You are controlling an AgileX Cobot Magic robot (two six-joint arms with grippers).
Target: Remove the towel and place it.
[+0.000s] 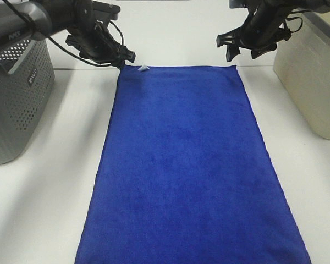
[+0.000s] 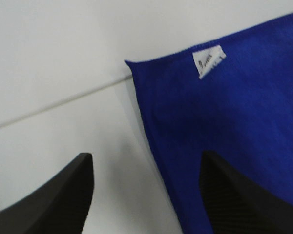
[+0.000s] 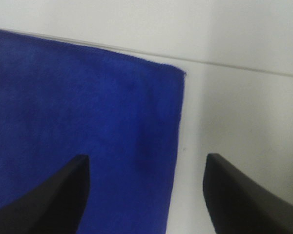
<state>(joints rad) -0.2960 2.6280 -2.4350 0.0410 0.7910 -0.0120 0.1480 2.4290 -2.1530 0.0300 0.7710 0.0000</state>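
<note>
I see towel (image 1: 190, 165) flat on bench (image 1: 38, 209); left claw (image 1: 107, 49) at 11 o'clock corner, right claw (image 1: 245, 47) at 1 o'clock corner, both wide, empty, likely just let go.

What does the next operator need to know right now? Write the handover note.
Left gripper: open, empty, above the towel's far left corner by the white tag.
Right gripper: open, empty, above the far right corner.
Towel: spread flat on the white table, between the grey basket and the beige bin. Nothing grips it.
Done: towel is out and laid flat, released.
Left: probably only pulling both arms away; check that the placement is acceptable.
</note>
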